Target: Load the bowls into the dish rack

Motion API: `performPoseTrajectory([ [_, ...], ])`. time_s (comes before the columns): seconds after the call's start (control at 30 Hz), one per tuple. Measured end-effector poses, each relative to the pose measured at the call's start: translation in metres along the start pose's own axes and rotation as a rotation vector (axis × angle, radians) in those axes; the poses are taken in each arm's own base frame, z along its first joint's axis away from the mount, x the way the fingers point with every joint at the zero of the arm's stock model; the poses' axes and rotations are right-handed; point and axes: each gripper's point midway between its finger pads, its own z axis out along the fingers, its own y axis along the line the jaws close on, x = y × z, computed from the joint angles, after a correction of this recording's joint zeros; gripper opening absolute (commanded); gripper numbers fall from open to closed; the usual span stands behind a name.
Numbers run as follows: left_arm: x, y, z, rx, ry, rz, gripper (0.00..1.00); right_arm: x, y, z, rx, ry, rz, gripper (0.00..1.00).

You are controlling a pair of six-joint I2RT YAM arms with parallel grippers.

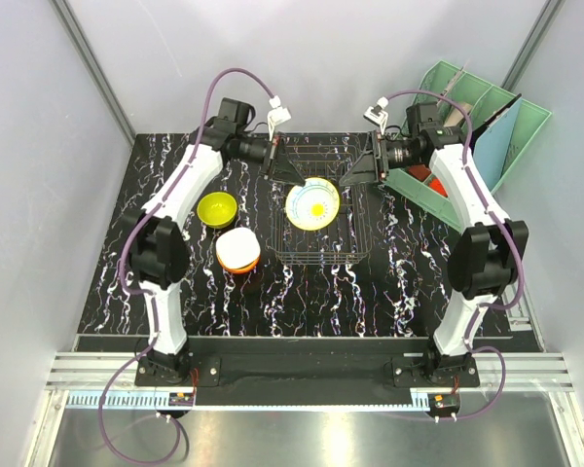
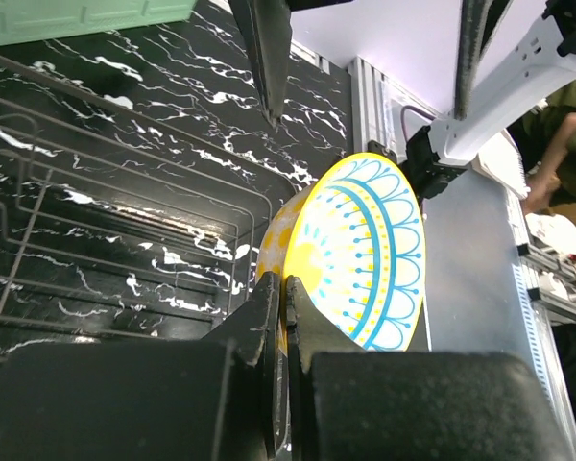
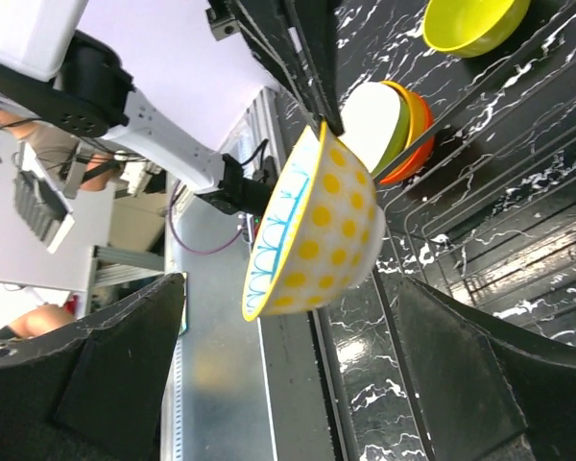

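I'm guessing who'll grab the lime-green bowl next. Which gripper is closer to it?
Left. The left gripper, holding the patterned bowl, is at the dish rack's left side, right of the lime-green bowl. The right gripper is farther, across the rack.

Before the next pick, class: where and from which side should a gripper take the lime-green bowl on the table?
Probably the rim of the lime-green bowl, from straight above, one finger inside and one outside: it stands upright, mouth open upward, apart from the stacked bowls.
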Motion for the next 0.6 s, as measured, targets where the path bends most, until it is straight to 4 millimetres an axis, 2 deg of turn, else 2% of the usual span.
performPoseTrajectory([
  [0.23,-0.002,0.007,0.011,0.033,0.006,0.002,0.00,0.012,-0.011,0.007,-0.074,0.012,0.079,1.00],
  [0.43,-0.015,0.002,0.011,0.045,-0.007,0.046,0.00,0.023,-0.019,0.011,-0.123,0.021,0.144,1.00],
  [0.6,-0.015,0.001,0.013,0.052,-0.006,0.050,0.00,0.026,-0.019,0.017,-0.155,0.032,0.163,1.00],
])
